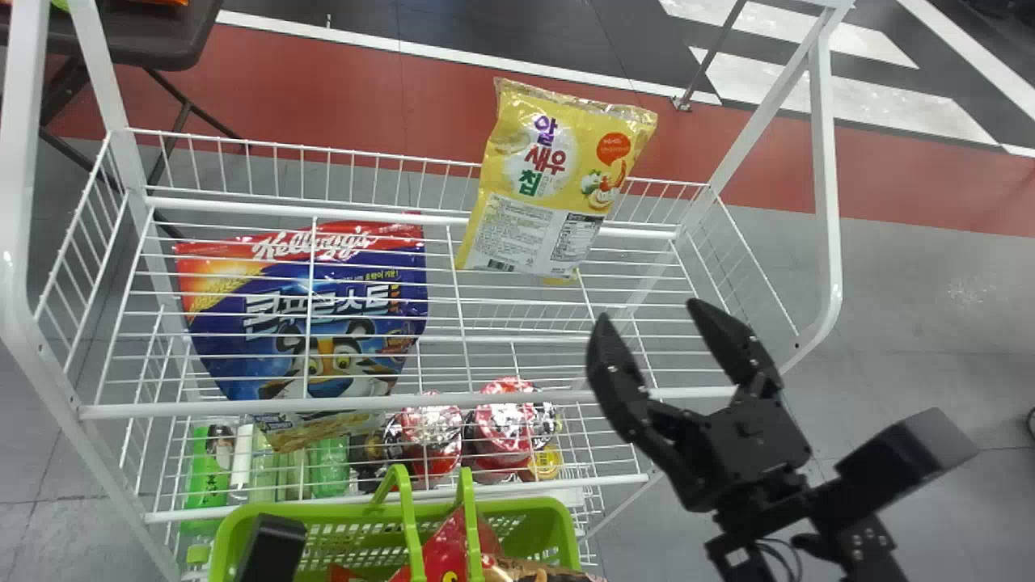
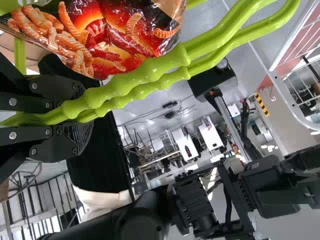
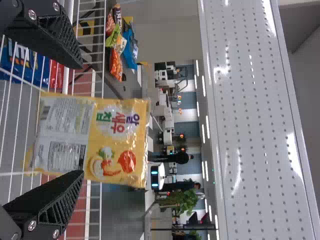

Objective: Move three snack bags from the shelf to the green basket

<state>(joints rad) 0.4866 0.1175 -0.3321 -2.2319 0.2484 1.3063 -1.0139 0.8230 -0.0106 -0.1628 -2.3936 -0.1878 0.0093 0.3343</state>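
Snack bag (image 1: 558,182), glossy yellow film, crimped top, on wire shelf (image 1: 162,410)

I hold my left gripper (image 1: 272,548) closed low before me, my right gripper (image 1: 649,312) spread open farther forward.

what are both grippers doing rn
Left gripper: closed on the green basket handles.
Right gripper: open and empty, yellow snack bag not gripped.
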